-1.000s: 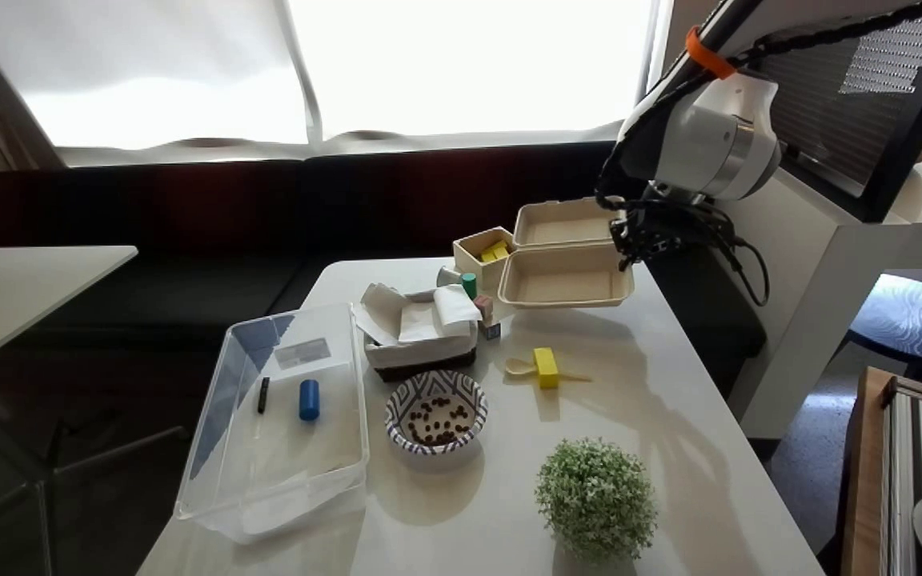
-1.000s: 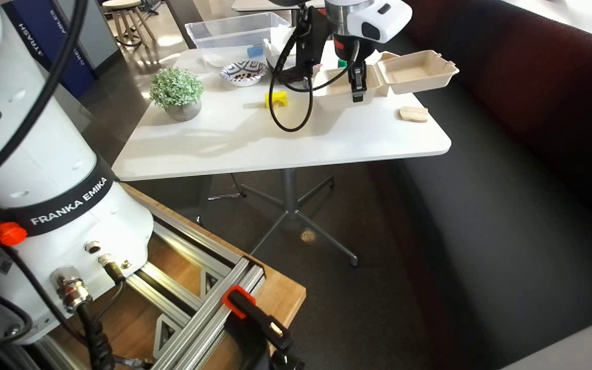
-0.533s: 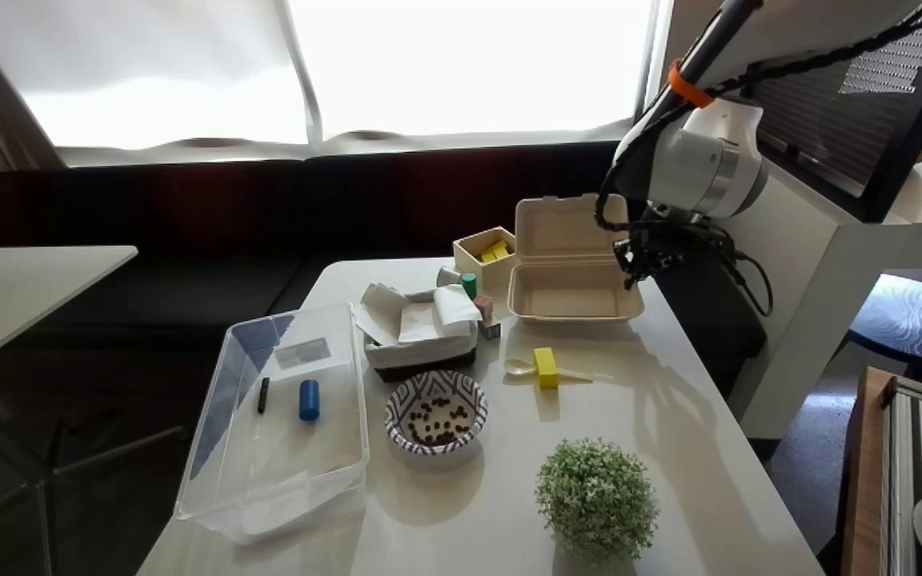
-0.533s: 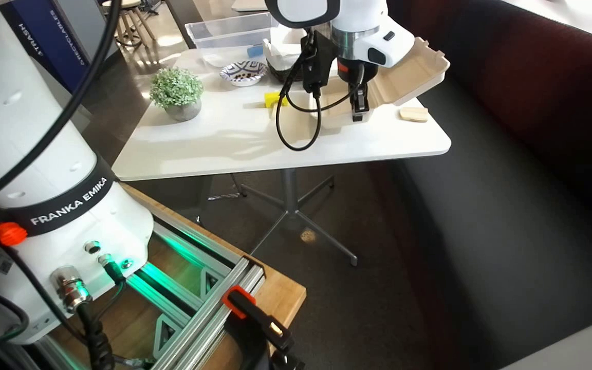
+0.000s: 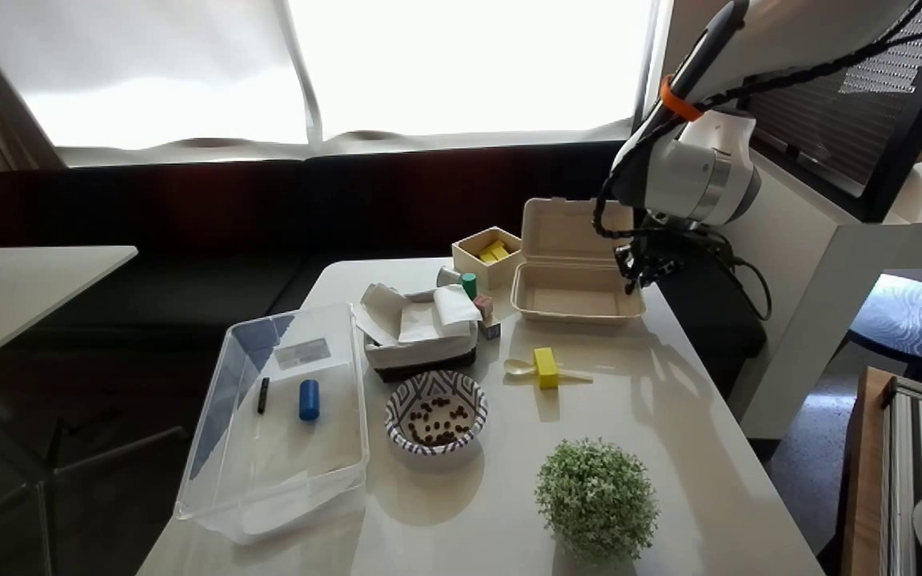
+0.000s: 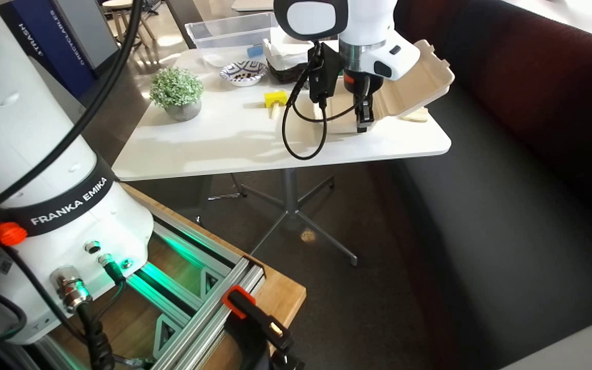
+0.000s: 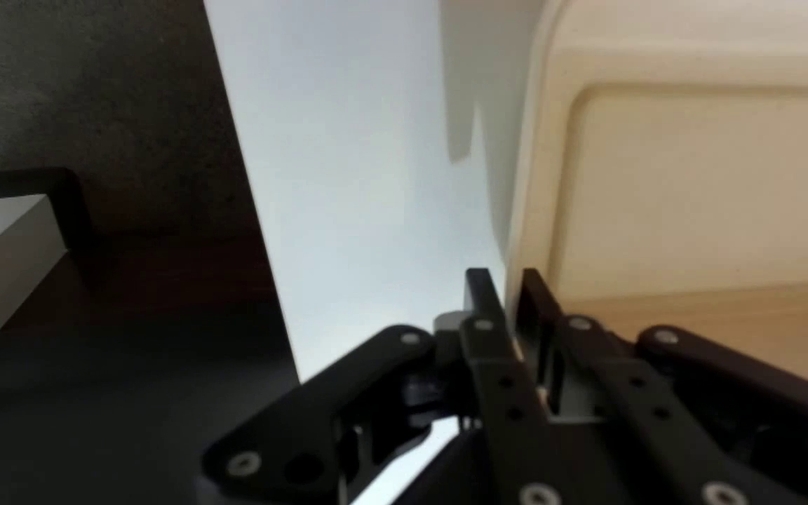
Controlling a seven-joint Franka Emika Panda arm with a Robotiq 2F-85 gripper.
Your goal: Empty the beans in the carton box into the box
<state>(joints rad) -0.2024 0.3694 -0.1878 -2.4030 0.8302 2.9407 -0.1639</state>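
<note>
Wrist view: the gripper sits at the bottom of the frame, its fingers slightly apart around the left-hand rim of the carton box, which takes up the right side; white table shows in the middle. In an exterior view, the carton box is right of center with its lid raised, the gripper at its right edge, while the beans lie in a patterned bowl below center. In an exterior view, the arm partly hides the carton box, the lid leaning toward the right.

Carton box, yellow block, gap between
</note>
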